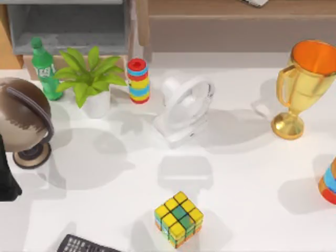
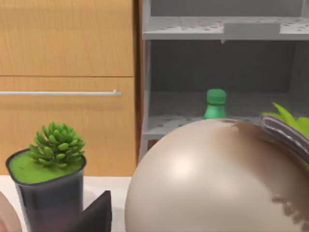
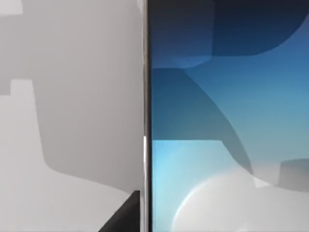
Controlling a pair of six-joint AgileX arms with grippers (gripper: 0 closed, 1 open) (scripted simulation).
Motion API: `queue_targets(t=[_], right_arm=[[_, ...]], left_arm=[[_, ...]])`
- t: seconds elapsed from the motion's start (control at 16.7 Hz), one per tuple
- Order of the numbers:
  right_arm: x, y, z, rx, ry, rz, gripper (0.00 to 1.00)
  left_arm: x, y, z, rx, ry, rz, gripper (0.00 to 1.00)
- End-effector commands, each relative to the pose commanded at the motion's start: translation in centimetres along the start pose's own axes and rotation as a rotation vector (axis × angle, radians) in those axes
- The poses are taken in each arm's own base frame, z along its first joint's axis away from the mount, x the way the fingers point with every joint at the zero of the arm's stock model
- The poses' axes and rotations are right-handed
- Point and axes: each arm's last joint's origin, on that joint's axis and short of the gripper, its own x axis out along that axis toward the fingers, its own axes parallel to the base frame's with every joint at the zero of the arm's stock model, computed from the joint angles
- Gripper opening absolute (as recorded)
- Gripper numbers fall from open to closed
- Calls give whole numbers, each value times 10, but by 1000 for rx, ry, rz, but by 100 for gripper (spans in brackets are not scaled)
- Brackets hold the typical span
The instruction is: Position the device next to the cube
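Part of the right gripper [image 3: 126, 215] shows as a dark wedge at the rim of the right wrist view, and I cannot tell whether it is open or closed. It hangs close over the device [image 3: 227, 125], just at the phone's thin black edge. The device lies flat on the white table [image 3: 72, 96], its screen glowing with curved shapes from deep blue to pale blue and white. How it lies relative to the cube cannot be told. In the top view the cube [image 1: 179, 219] sits near the front edge at the middle, with yellow and green tiles facing up and orange ones on its side. A black remote [image 1: 84, 245] lies to its left at the front edge, its button markings too small to read. Behind the cube stands a white fan [image 1: 185, 107], with a striped ring stack [image 1: 138, 80] to the fan's left, then a leafy plant [image 1: 90, 79] in a white pot. A green bottle [image 1: 44, 68] stands further left, and its label cannot be read. A gold trophy [image 1: 304, 86] with an orange bowl stands at the right. A brown globe [image 1: 21, 118] sits at the left beside the parked left arm [image 1: 8, 173]. A dark sliver of the left gripper [image 2: 94, 215] appears between the globe and a potted succulent [image 2: 48, 179], and its state is also impossible to tell.
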Motion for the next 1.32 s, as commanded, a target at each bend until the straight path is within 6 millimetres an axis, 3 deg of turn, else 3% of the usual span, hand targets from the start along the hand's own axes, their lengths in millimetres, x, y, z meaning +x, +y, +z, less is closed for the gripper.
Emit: queue_targets(t=[0.6,0.96,1.32], right_arm=[[-20,-1,4,4,-16,-23,0],[-58,11,35,29,-64,-76,0],[-94,50,76,78,-96,-79,0]], left_arm=[[0,0,0,0,0,0,100],[0,0,0,0,0,0,100],[0,0,0,0,0,0,100]])
